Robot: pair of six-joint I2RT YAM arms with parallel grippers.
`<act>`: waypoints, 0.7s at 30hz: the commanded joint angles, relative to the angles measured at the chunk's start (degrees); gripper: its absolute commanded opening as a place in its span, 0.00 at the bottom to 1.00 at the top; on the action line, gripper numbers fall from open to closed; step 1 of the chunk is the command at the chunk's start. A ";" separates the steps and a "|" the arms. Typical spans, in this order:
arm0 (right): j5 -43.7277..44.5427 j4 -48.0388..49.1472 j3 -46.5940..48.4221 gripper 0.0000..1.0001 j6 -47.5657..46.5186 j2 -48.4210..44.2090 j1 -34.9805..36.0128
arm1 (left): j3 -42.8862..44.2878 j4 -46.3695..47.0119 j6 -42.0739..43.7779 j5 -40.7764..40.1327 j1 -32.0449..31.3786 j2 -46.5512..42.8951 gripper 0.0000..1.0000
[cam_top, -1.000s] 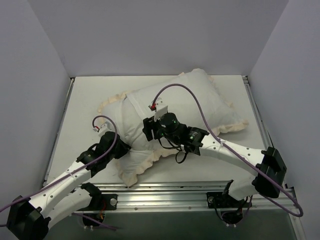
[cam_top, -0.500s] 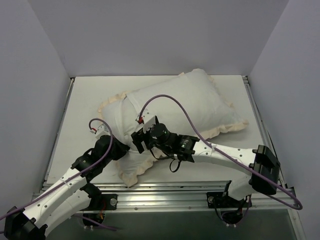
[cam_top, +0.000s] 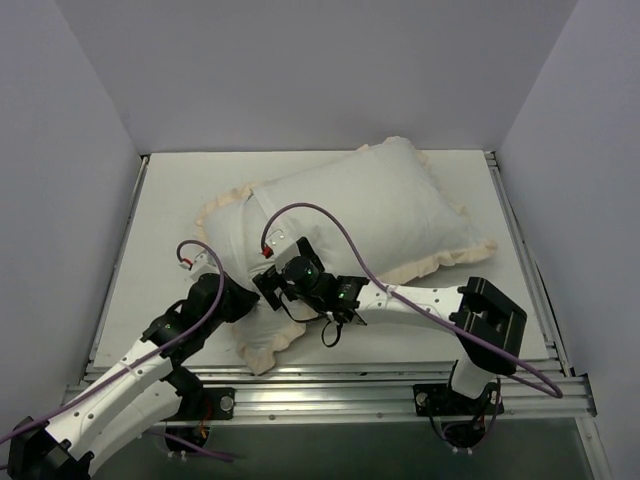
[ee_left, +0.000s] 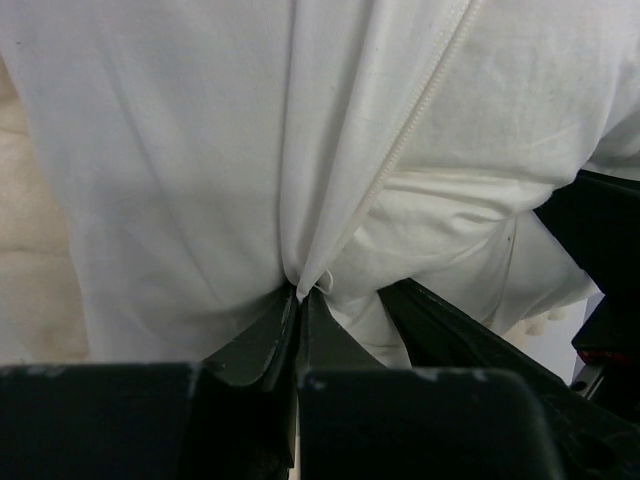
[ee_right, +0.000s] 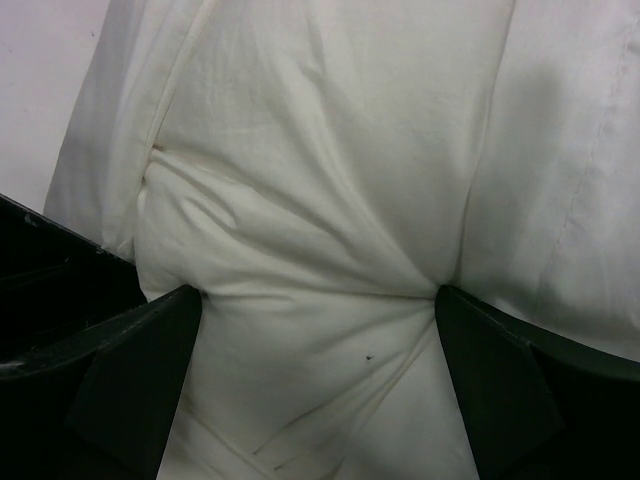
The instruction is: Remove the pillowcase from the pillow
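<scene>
The pillowcase [cam_top: 380, 200] lies cream face up across the table, stuffed full, with its ruffled frill [cam_top: 265, 345] around the edge. My left gripper [cam_top: 245, 300] is at its near-left end, shut on a pinched fold of the white cover [ee_left: 300, 285] beside the zipper line [ee_left: 420, 120]. My right gripper [cam_top: 272, 288] is right next to it, open wide. Its fingers [ee_right: 140, 380] press into a plump white bulge, apparently the pillow [ee_right: 300, 250], which sits between the jaws. No grey face and no red label shows.
Grey walls close the table in on the left, back and right. A metal rail [cam_top: 400, 375] runs along the near edge. The two wrists are close together, and purple cables [cam_top: 330, 215] loop above them.
My right arm has moved down and slightly left and still sits next to the left gripper. The left gripper has stayed put, still shut on the fabric.
</scene>
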 commanded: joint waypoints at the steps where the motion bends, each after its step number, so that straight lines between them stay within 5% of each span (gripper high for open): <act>1: 1.20 -4.52 -1.07 1.00 -0.88 5.60 -1.63 | -1.54 -2.94 0.99 0.58 -0.23 0.84 0.02; 8: -4.78 -6.98 1.74 0.97 -0.88 11.84 -1.37 | -1.71 -2.15 1.25 0.58 -0.31 1.99 0.02; 11: -2.94 -7.51 2.37 0.73 -0.18 15.35 -2.67 | -1.54 -2.15 1.16 0.84 -0.40 1.81 0.02; 15: 0.39 -8.39 3.33 0.00 1.58 16.59 -5.84 | 0.21 -4.51 1.08 1.11 -0.40 0.59 0.02; 21: 6.64 -8.92 6.58 0.00 3.95 12.64 -10.93 | 9.61 -12.77 1.43 0.49 -0.40 -0.91 0.03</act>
